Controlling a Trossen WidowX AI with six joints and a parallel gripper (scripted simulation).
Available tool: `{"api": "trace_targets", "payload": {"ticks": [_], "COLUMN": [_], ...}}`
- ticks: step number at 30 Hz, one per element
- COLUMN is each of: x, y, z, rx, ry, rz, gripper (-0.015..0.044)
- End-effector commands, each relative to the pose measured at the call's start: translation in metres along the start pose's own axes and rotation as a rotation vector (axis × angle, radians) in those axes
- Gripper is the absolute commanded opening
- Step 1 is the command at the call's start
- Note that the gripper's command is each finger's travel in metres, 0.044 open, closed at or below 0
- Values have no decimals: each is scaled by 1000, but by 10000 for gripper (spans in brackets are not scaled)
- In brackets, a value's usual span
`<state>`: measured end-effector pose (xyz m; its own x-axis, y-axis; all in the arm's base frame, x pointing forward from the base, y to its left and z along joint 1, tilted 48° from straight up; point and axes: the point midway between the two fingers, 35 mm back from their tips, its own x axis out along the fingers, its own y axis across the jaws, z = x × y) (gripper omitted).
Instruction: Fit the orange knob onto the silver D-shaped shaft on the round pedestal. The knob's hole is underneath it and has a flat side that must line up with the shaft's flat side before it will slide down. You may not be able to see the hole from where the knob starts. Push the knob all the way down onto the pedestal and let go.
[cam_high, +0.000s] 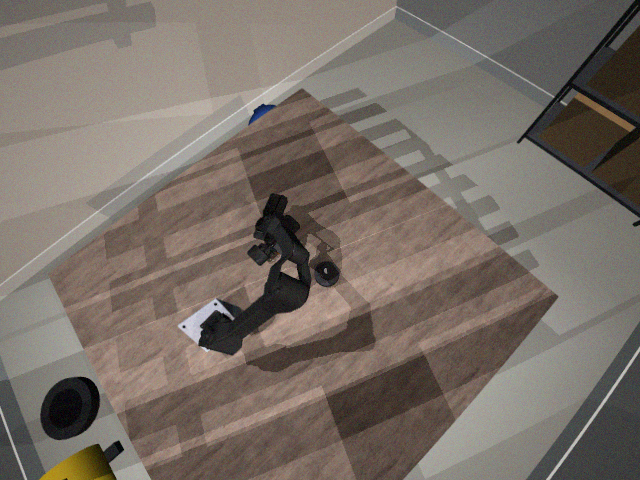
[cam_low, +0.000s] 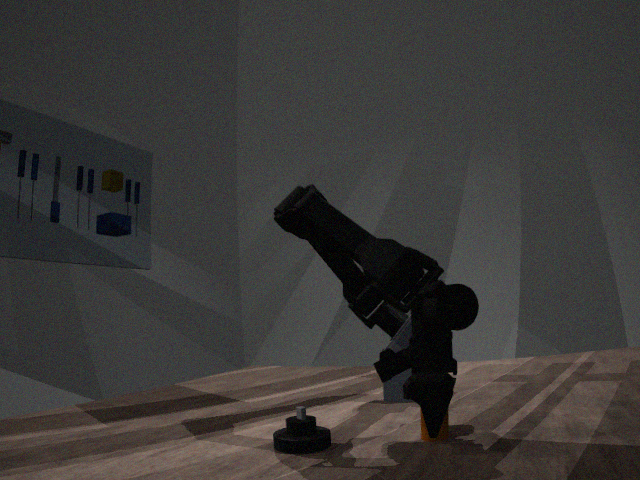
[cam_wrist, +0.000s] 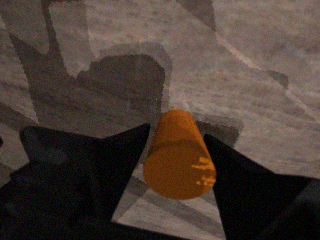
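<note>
The orange knob (cam_low: 424, 429) (cam_wrist: 179, 172) stands upright on the wooden table; its underside and hole are hidden. My gripper (cam_low: 434, 432) (cam_wrist: 176, 132) is lowered around it, fingers part-way together, one on each side. In the wrist view a narrow gap shows between the left finger and the knob; the right finger is very close to it or touching, which I cannot tell. The black round pedestal (cam_high: 321, 281) (cam_low: 302, 442) stands apart from the knob, left of it in the exterior view. Its silver shaft (cam_high: 326, 270) (cam_low: 300, 412) points up, bare; its flat side is not clear.
The arm's pale base plate (cam_high: 195, 326) is on the table (cam_high: 392, 310), lower left of the pedestal in the top view. The arm arches above the table beside the pedestal. A shelf, a blue object and a yellow object are off the table. Shadows cross the tabletop.
</note>
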<state>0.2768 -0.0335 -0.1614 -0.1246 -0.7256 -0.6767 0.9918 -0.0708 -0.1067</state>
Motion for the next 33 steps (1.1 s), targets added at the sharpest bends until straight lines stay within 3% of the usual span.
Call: {"api": "trace_targets", "payload": {"ticks": [1, 6, 12, 33], "x": [1, 1, -2, -59], "y": [0, 0, 4, 15], "z": [0, 0, -4, -11], "rx": [-3, -3, -35, -38], "ry": [-2, -2, 8, 19], "rz": [1, 1, 20, 29], "gripper": [177, 144, 0, 0]}}
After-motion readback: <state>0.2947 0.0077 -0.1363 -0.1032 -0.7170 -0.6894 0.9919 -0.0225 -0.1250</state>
